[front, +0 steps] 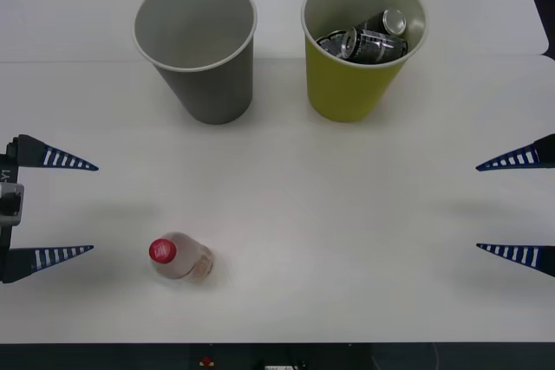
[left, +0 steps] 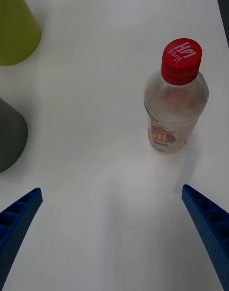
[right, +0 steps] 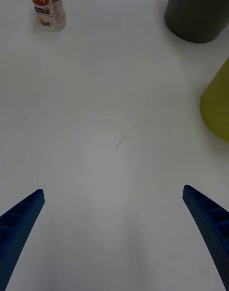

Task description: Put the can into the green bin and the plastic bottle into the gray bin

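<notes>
Clear plastic bottle [front: 180,257] stands upright near the left pincer [front: 52,207], apart

The table [front: 286,214] was plain white. On it the gray bin [front: 208,75] showed a pale rim and lighter gray inside; right of it, the green bin [front: 351,84] was yellow-green, holding dark cans [front: 368,39] with silver ends. Nearer than the gray bin, the plastic bottle [front: 180,257] was clear with a red cap and faint orange label. Both grippers' fingers [front: 56,159] were blue with pale ribbing.
</notes>
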### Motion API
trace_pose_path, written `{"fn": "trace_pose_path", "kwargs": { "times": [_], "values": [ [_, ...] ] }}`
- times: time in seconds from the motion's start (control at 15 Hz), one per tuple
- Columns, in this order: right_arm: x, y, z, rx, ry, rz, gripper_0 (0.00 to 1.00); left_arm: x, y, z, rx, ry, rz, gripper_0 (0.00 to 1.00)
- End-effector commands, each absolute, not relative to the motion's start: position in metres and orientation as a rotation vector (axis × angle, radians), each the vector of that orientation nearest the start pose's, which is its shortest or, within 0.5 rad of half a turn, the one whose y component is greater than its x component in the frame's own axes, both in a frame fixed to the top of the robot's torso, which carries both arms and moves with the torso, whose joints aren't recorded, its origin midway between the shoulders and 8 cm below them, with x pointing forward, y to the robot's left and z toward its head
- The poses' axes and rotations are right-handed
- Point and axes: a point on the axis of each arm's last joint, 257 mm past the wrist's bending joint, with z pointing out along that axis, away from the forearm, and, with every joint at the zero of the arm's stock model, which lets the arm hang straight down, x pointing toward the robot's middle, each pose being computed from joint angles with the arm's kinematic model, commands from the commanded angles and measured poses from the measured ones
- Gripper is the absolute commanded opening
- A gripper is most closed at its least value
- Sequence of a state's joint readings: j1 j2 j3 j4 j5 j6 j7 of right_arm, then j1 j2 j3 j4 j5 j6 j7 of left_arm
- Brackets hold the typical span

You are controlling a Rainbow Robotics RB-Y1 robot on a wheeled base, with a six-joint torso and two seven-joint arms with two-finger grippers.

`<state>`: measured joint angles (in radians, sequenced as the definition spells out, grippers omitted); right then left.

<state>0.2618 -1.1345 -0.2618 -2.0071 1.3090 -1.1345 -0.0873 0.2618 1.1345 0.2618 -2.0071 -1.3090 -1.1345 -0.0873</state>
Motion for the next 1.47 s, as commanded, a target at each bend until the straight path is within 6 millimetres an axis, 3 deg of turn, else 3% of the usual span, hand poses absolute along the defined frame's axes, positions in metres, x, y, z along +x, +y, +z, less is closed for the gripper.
{"fn": "trace_pose_path", "kwargs": {
  "times": [0.07, 0.33, 0.67, 1.47],
  "values": [
    [0.341, -0.286, -0.167, -1.634, 1.596, 0.209, 1.0, 0.343, 0.288, -0.169, 1.746, 1.454, -0.118, 1.0],
    [0.341, -0.286, -0.167, -1.634, 1.596, 0.209, 1.0, 0.346, 0.292, -0.169, 1.733, 1.461, -0.111, 1.0],
    [0.341, -0.286, -0.167, -1.634, 1.596, 0.209, 1.0, 0.342, 0.311, -0.183, 1.694, 1.548, -0.192, 1.0],
    [0.341, -0.286, -0.167, -1.634, 1.596, 0.209, 1.0, 0.336, 0.304, -0.229, 1.558, 1.455, -0.461, 1.0]
  ]
}}
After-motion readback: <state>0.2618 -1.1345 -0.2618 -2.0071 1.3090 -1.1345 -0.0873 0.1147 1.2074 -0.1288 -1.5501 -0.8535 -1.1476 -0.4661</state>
